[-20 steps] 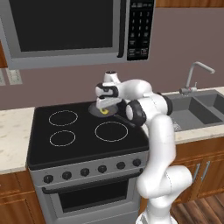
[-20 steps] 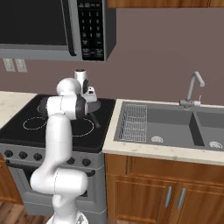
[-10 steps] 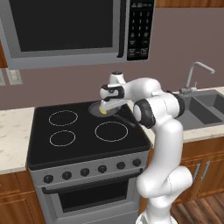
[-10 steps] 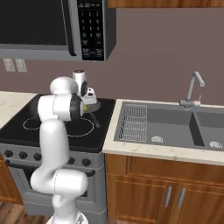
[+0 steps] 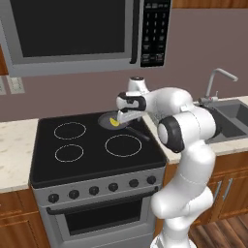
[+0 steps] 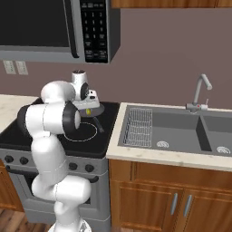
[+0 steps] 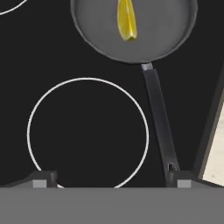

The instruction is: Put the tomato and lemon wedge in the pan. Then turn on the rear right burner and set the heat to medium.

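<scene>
A small dark grey pan (image 7: 133, 28) sits at the rear right of a glossy black cooktop (image 5: 92, 155), its long thin black handle (image 7: 159, 118) reaching toward the stove's front. A yellow lemon wedge (image 7: 126, 19) lies inside the pan's bowl. The white arm's gripper (image 7: 111, 180) hovers above the stove near the pan's handle, jaws spread wide and holding nothing.

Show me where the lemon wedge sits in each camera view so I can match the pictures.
Left base view: the lemon wedge lies in the pan at the cooktop's rear right, just left of the gripper.
Right base view: a yellow speck under the hand, in the pan.
Hand view: top centre, on the pan's floor.
Shared landmark: the pan's long black handle.
</scene>
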Robot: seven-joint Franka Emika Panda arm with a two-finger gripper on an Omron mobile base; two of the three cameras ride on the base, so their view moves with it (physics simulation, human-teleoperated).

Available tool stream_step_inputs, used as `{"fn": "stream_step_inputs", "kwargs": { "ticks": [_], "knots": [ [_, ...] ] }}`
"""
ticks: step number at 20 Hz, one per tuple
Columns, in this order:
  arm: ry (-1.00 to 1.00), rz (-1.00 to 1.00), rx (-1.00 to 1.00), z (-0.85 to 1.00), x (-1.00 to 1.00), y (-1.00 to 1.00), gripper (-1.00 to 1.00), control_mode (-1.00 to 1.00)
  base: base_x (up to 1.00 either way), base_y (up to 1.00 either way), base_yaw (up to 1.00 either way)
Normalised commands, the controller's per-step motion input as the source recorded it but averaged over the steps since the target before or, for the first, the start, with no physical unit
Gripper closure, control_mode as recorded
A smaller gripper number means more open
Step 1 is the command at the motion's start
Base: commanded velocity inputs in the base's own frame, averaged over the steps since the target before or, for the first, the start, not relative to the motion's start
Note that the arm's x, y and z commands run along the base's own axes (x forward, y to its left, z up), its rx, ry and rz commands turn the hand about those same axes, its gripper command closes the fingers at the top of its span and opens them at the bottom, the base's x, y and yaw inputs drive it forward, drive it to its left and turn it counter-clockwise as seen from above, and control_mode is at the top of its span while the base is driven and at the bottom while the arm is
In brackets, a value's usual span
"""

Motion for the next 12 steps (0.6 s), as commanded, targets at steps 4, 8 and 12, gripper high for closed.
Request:
{"fn": "stream_step_inputs", "kwargs": {
  "ticks": [4, 8, 12],
  "knots": [
    [0.0, -0.02, 0.0, 0.0, -0.59, -0.34, -1.0, -1.0, 0.0, 0.0, 0.0],
    [0.0, -0.03, 0.0, 0.0, -0.74, -0.26, -1.0, -1.0, 0.0, 0.0, 0.0],
    [-0.02, -0.03, 0.01, 0.03, -0.82, -0.2, -1.0, -1.0, 0.0, 0.0, 0.0]
  ]
}}
